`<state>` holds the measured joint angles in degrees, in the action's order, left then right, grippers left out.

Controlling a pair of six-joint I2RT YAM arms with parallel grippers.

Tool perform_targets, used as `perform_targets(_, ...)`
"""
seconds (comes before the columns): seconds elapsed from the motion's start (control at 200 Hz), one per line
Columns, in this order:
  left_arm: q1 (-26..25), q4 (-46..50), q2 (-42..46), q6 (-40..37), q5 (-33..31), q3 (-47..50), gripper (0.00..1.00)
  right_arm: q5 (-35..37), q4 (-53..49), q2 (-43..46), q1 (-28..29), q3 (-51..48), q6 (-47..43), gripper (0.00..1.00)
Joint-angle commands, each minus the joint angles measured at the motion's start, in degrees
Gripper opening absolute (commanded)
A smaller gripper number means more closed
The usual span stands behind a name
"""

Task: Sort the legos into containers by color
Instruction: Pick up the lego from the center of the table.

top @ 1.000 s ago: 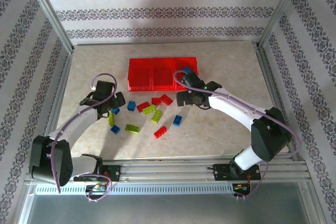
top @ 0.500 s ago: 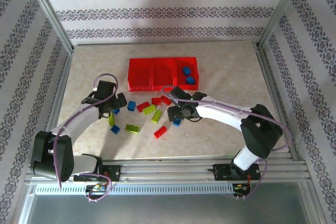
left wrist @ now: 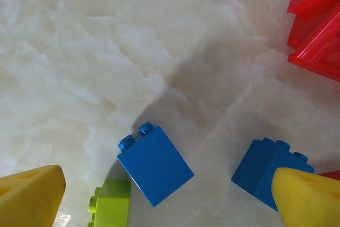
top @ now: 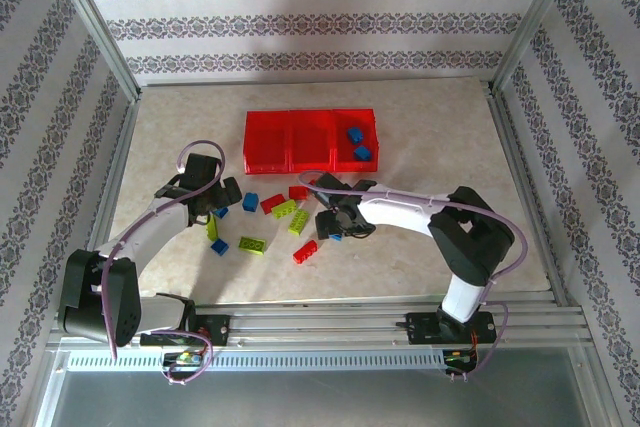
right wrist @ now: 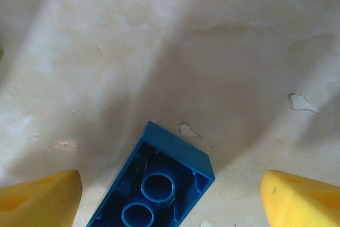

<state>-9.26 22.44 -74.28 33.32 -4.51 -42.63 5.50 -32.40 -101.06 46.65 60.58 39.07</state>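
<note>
Marbled cream tabletop (top: 430, 137), wallpapered walls (top: 300, 27); red containers (top: 268, 139) at far side, loose legos (top: 290, 217) nearer; right gripper (right wrist: 170, 198), moved back from the end bin (top: 373, 129), now straddles an upturned blue brick (right wrist: 175, 158), spread, not gripping; left gripper (left wrist: 170, 195) wide, empty.

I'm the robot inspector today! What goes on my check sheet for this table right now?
Surface: pale marbled table, a few small marks.
Job's things: red containers at the back, two blue legos in the right bin; loose legos in red, blue and lime lie in front.
Clutter: nothing seen.
Grippers: left gripper open above two blue bricks; right gripper open, jaws either side of an upside-down blue brick, not touching it.
Cables: purple cables looped along both arms.
Surroundings: patterned walls, metal frame.
</note>
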Motion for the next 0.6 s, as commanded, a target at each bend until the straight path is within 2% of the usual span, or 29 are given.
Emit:
perform_targets(0.0, 0.64, -0.29, 0.51, 0.69, -0.67, -0.79, 1.00, -0.48, 0.24, -1.38, 0.13, 0.38, 1.25, 0.82)
perform_targets(0.595, -0.53, 5.98, 4.98, 2.66, -1.28, 2.38, 1.00, -3.07, 4.04, 1.75, -3.82, -4.24, 0.37, 0.26)
